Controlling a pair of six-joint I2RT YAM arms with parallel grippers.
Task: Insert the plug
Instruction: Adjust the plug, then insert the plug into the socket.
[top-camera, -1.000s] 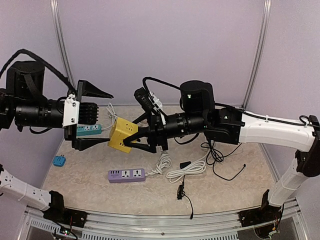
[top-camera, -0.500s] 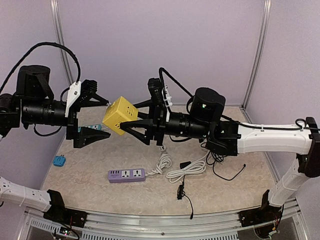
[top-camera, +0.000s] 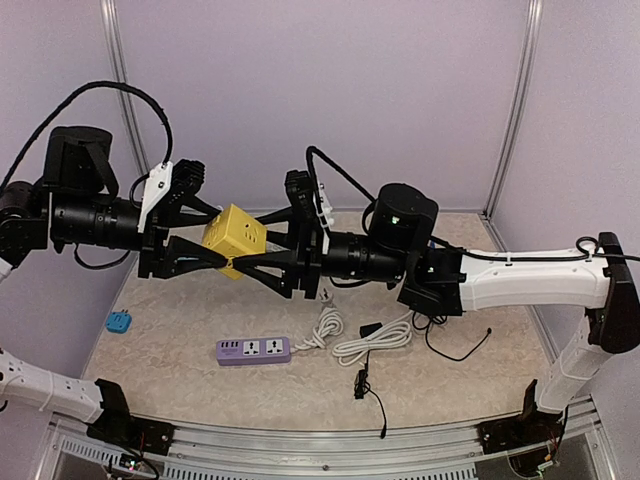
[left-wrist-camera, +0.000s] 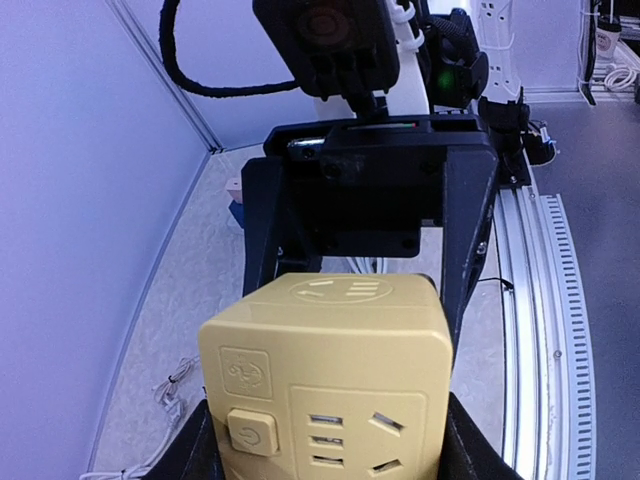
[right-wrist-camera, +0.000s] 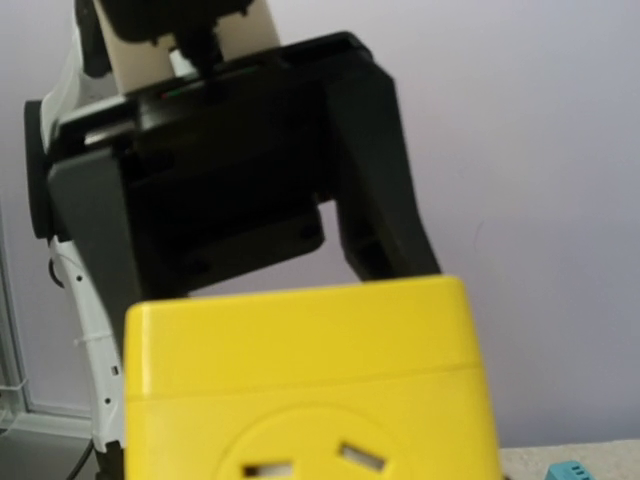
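Observation:
A yellow cube socket (top-camera: 232, 235) hangs in mid-air above the table, between the two arms. My left gripper (top-camera: 222, 238) comes in from the left and is shut on it. In the left wrist view the cube (left-wrist-camera: 330, 380) fills the space between the black fingers (left-wrist-camera: 190, 462). My right gripper (top-camera: 250, 243) holds the same cube from the right, and its fingers (left-wrist-camera: 262, 240) flank the far side. In the right wrist view the cube (right-wrist-camera: 310, 380) covers the jaws. A small black plug (top-camera: 369, 328) on a cable lies on the table.
On the tabletop lie a purple power strip (top-camera: 253, 350), a coiled white cable (top-camera: 372, 340), loose black cables (top-camera: 445, 325) and a small blue adapter (top-camera: 118, 321). Purple walls enclose the back and sides. A metal rail (top-camera: 300, 450) runs along the near edge.
The right arm raised the cube, then lowered it slightly toward the left arm. The left gripper, wide open before, has closed its fingers onto the cube.

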